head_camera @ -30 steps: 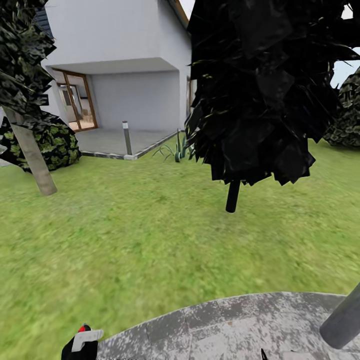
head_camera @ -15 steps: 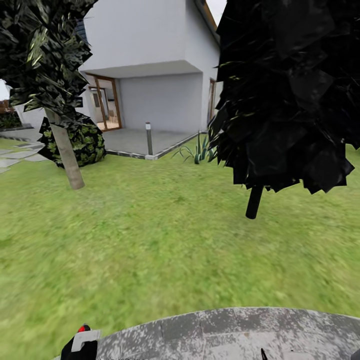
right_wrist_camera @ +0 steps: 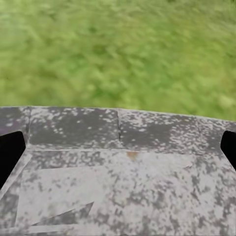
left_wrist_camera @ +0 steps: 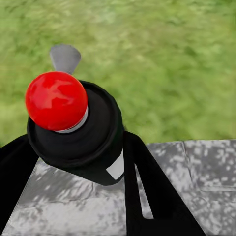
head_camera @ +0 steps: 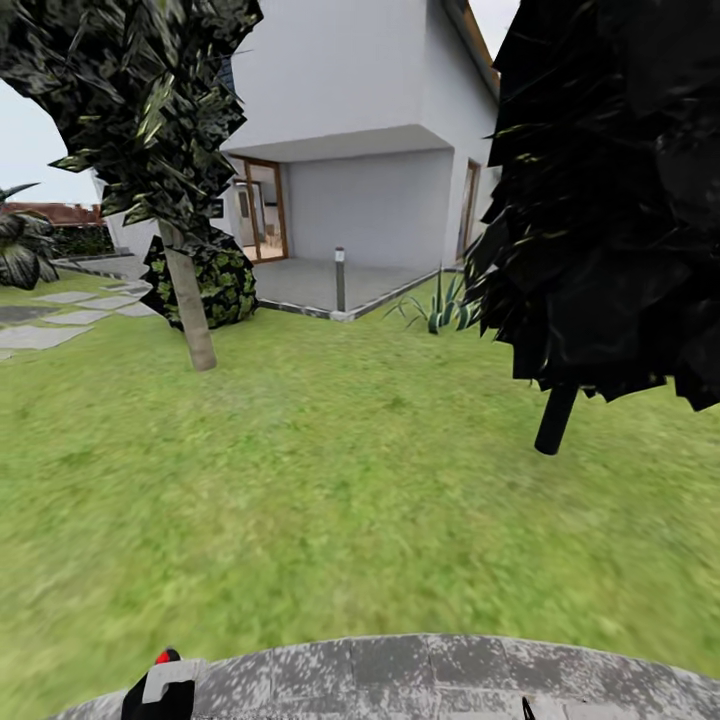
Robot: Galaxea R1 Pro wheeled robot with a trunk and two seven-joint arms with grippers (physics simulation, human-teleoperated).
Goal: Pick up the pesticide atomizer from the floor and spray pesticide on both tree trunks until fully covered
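left hand (left_wrist_camera: 105, 167): pinching the pesticide atomizer (left_wrist_camera: 73, 128), red dot up, at 7 o'clock in the head view | right hand (right_wrist_camera: 118, 147): fingers spread wide over the round paved patch (head_camera: 420, 675) | tree trunk (head_camera: 188, 300): at 10 o'clock on the grass (head_camera: 330, 480)

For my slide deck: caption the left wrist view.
Left gripper holds the pesticide atomizer, red-topped, above paving and grass.
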